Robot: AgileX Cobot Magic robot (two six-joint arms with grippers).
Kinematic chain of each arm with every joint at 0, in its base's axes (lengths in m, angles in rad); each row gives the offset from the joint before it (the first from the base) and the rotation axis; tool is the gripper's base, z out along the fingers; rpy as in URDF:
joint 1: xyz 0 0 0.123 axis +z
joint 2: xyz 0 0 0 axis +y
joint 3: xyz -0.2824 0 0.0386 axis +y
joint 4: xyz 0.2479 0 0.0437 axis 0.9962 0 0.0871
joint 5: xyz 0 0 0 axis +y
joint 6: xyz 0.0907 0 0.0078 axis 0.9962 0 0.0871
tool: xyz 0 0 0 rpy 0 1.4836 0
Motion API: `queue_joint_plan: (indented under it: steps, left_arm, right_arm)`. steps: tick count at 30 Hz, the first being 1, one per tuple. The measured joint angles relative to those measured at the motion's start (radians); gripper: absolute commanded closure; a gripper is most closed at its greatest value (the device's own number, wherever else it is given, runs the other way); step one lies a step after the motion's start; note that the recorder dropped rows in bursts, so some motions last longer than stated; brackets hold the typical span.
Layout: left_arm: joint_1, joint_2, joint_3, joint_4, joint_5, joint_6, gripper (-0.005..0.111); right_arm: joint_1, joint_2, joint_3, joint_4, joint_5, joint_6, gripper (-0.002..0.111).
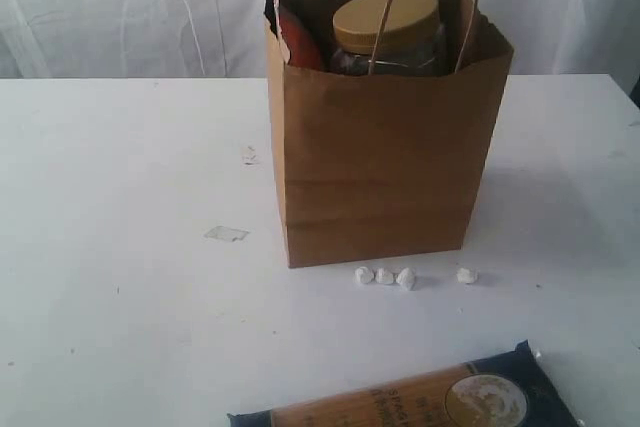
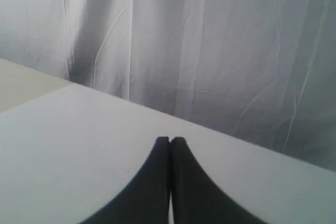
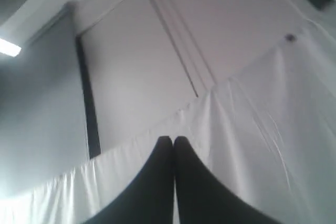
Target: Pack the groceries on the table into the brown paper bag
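Note:
The brown paper bag (image 1: pixel 385 142) stands upright mid-table in the exterior view. Inside it the clear jar with tan lid (image 1: pixel 388 29) rises above the rim, and an orange-brown pouch (image 1: pixel 299 42) leans in the bag's left corner. The long dark-blue-and-tan packet (image 1: pixel 430 399) lies flat at the table's front edge. The bottle, carton and can are hidden or out of view. Neither arm shows in the exterior view. My left gripper (image 2: pixel 170 140) is shut and empty over bare table (image 2: pixel 79 145). My right gripper (image 3: pixel 173 139) is shut and empty, pointing up at a curtain and wall.
Several small white pebble-like bits (image 1: pixel 386 276) lie just in front of the bag, one more (image 1: pixel 467 275) to their right. A small clear scrap (image 1: pixel 227 234) and a dark mark (image 1: pixel 250 155) sit left of the bag. White curtains hang behind the table (image 1: pixel 120 277).

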Motion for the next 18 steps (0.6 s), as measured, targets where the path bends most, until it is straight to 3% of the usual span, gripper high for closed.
queue_joint_plan:
  steps: [5,9,12,14,18]
  left_arm:
    - [0.0,-0.147,0.002,0.0,-0.019,0.0,0.107]
    - [-0.005,-0.165,0.007,0.015,0.035,0.013,0.107]
    - [-0.009,-0.164,0.037,0.015,0.165,0.026,0.107]
    - [-0.009,-0.164,0.071,0.003,0.263,0.026,0.107]
    - [-0.009,-0.164,0.133,-0.071,0.354,-0.012,0.107]
  right_arm:
    - [0.0,0.183,-0.245,-0.634,0.141,0.012,0.108]
    - [0.0,0.409,-0.235,-0.811,0.452,0.018,0.108]
    - [0.0,0.606,-0.202,-0.793,0.726,0.061,0.108]
    - [0.0,0.742,-0.192,-0.682,0.805,0.07,0.108]
    - [0.057,0.95,-0.206,-0.233,0.845,-0.322,0.108]
